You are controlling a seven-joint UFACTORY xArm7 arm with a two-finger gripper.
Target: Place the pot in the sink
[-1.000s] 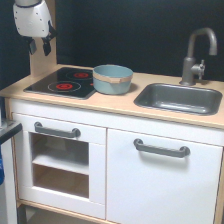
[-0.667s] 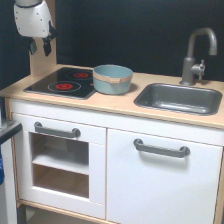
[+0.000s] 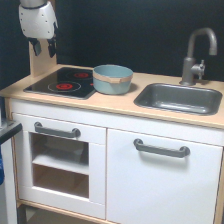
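Fingers (image 3: pixel 44 48) spread, holding nothing; pot (image 3: pixel 112 78) sits beside sink (image 3: pixel 179 98).

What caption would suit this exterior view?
Toy kitchen: gripper hovers open above the hob, pot waiting beside the empty sink.

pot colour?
Dull blue-grey pot with a tan band below the rim; exterior view, the only one.
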